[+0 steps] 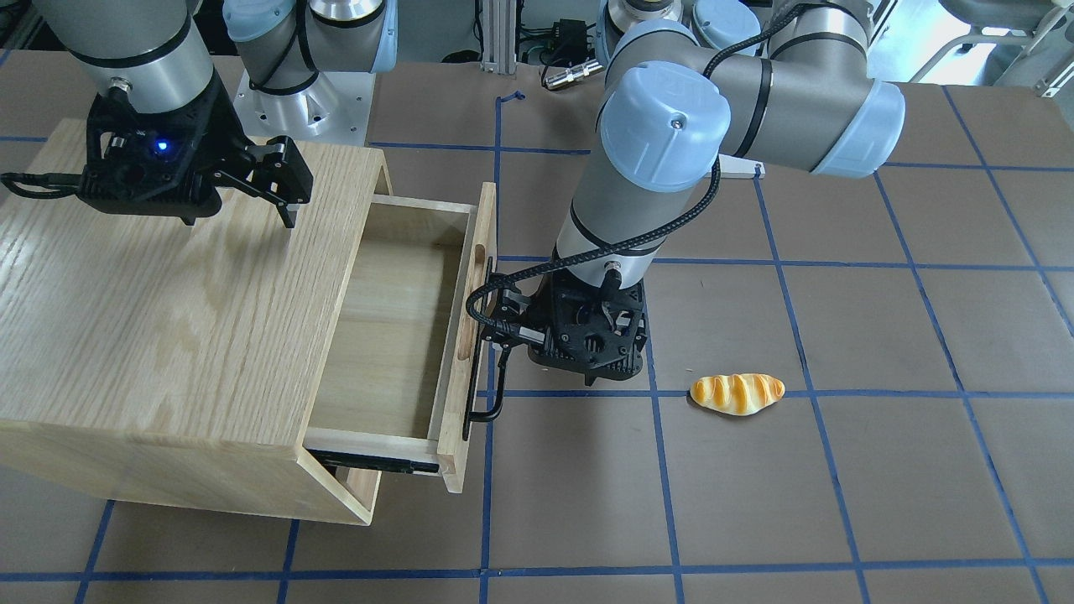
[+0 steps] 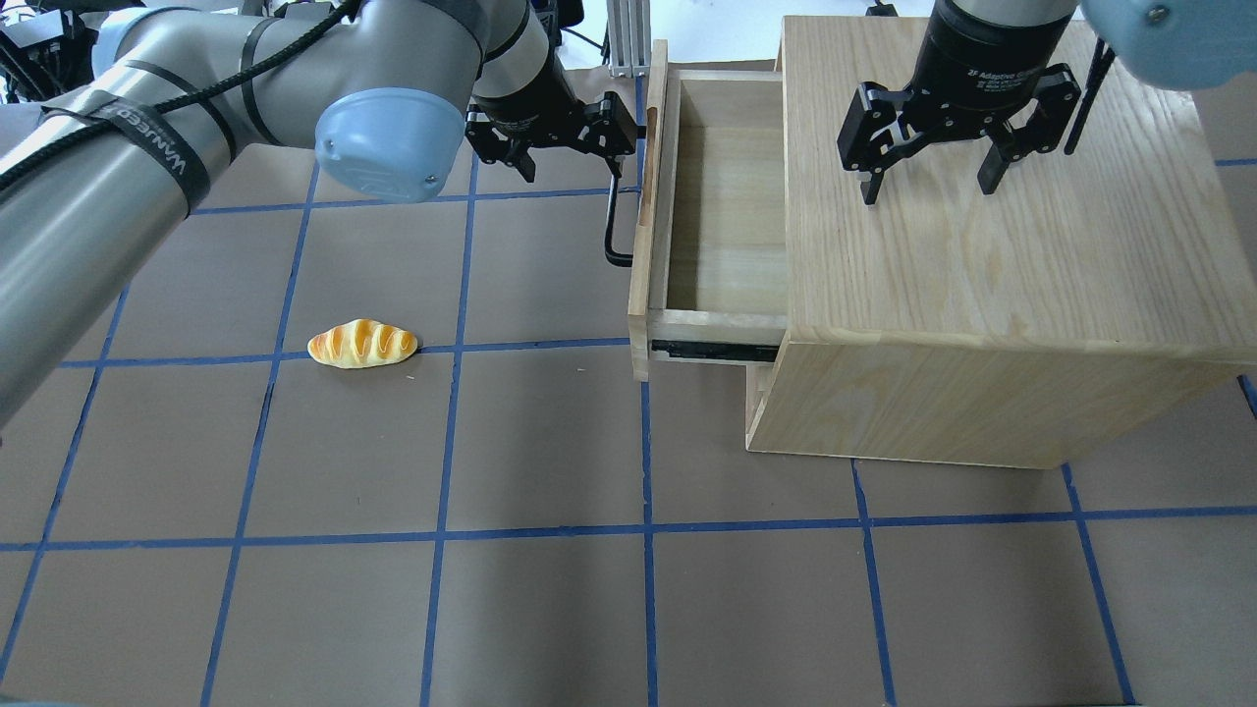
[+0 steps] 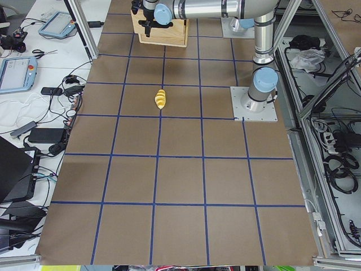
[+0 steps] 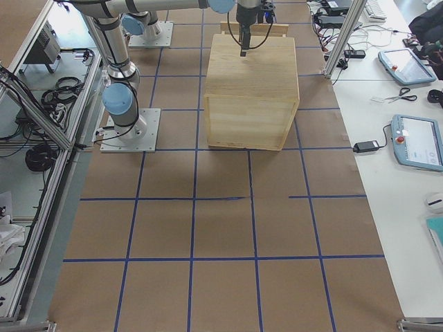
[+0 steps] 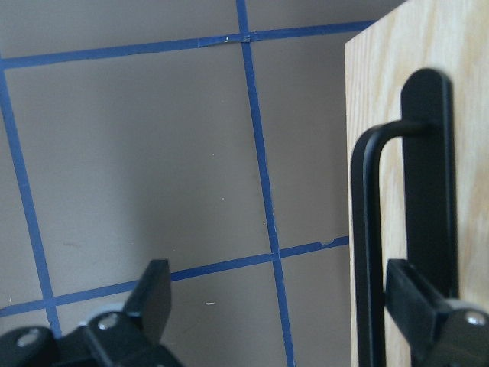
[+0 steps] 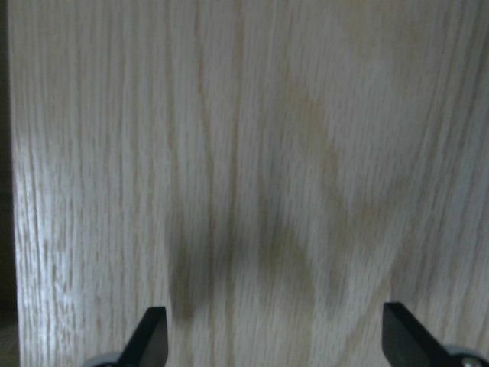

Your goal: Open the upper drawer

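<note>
The upper drawer (image 1: 394,327) stands pulled well out of the oak cabinet (image 1: 151,319), its inside bare. Its front panel (image 2: 643,245) carries a black bar handle (image 2: 611,226) and a slot. My left gripper (image 2: 570,157) is open at the handle's far end. In the left wrist view the handle (image 5: 367,252) stands between the spread fingers (image 5: 153,294), close to the right one. My right gripper (image 2: 928,187) is open and empty, hovering over the cabinet top (image 6: 252,168).
A toy bread roll (image 2: 361,344) lies on the brown table with blue tape lines, left of the drawer. It also shows in the front-facing view (image 1: 737,393). A lower drawer front (image 2: 756,393) sits shut under the open one.
</note>
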Controlling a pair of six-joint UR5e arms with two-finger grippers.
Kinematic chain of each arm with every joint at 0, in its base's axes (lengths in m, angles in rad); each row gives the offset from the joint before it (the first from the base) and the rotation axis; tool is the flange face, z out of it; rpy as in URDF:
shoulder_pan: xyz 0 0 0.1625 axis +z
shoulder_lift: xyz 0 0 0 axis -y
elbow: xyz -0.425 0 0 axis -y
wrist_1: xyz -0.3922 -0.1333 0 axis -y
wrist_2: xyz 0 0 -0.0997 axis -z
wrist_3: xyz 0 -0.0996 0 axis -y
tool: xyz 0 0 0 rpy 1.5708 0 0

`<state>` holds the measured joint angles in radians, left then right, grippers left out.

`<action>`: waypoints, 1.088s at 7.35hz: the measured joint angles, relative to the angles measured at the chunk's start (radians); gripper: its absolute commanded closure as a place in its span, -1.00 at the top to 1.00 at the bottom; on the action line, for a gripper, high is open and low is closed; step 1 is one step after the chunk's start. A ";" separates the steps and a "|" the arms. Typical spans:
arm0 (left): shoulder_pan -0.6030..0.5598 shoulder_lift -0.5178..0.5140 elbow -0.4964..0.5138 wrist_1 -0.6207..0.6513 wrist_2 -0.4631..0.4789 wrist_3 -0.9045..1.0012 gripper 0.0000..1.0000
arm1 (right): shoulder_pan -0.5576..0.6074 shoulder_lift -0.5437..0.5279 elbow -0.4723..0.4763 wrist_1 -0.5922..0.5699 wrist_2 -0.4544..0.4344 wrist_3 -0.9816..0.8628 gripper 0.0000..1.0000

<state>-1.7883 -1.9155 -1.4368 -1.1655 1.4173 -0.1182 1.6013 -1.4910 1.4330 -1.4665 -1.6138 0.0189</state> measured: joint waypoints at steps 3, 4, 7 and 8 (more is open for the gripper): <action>0.032 0.013 0.002 -0.023 -0.001 0.030 1.00 | 0.000 0.000 0.000 0.000 0.000 0.000 1.00; 0.039 0.020 0.002 -0.029 -0.002 0.041 1.00 | 0.000 0.000 0.000 0.000 0.000 0.000 1.00; 0.028 0.016 0.003 -0.033 -0.013 0.009 1.00 | 0.000 0.000 0.000 0.000 0.000 0.000 1.00; 0.023 0.015 0.003 -0.032 -0.015 -0.002 1.00 | 0.000 0.000 0.000 0.000 0.000 0.000 1.00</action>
<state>-1.7654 -1.9006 -1.4340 -1.1972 1.4023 -0.1205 1.6015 -1.4910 1.4332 -1.4665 -1.6137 0.0189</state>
